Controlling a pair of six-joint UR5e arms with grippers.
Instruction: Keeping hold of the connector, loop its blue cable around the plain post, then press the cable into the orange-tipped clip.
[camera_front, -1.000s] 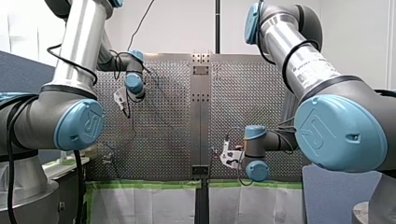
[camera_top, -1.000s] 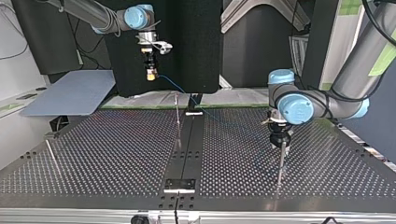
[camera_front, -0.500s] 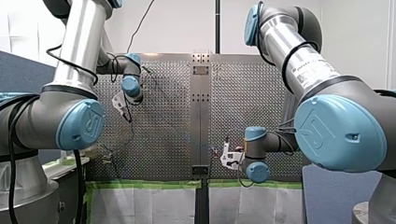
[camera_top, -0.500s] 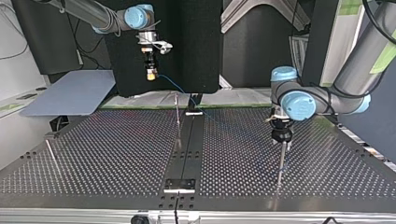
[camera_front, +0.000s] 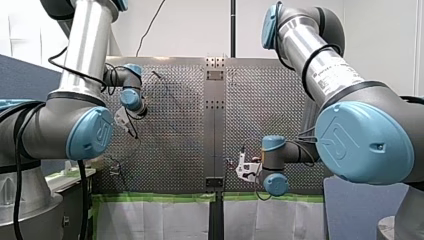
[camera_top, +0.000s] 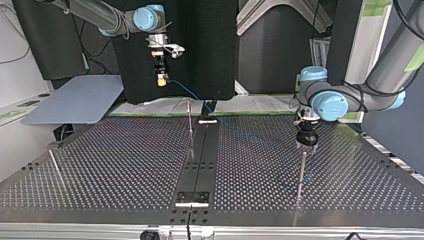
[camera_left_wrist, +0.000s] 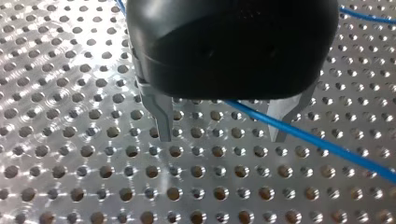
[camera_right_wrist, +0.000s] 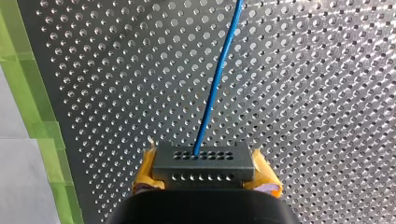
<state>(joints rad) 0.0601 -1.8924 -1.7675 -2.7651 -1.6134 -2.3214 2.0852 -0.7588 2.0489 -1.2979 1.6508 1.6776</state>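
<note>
Table (camera_top: 125, 165) of perforated metal fills the top view, with a dark strip (camera_top: 202, 150) down its middle, green tape (camera_right_wrist: 32, 93) along its far edge and a grey board (camera_top: 75, 100) lying off the view's left. A dark backdrop (camera_top: 200, 45) stands behind it.

My right arm comes in high at the top view's left and points my right gripper (camera_top: 161, 80) straight down, well above the table's far edge. My left arm bends in low from that view's right. My left gripper (camera_top: 306, 145) also aims down, close over the table and just beside the top of a thin post (camera_top: 300, 175).

The right gripper is clamped on the connector (camera_right_wrist: 203, 161), a black block seated between the yellow pads (camera_right_wrist: 145, 179). The blue cable (camera_right_wrist: 217, 79) leaves the connector's face and, in the top view, slopes down toward the strip's far end.

The left gripper stands wide apart and holds nothing. In its wrist view the cable runs slantwise under the gap and on past one of the metal fingers (camera_left_wrist: 163, 121) (whether it touches that finger I cannot tell).
</note>
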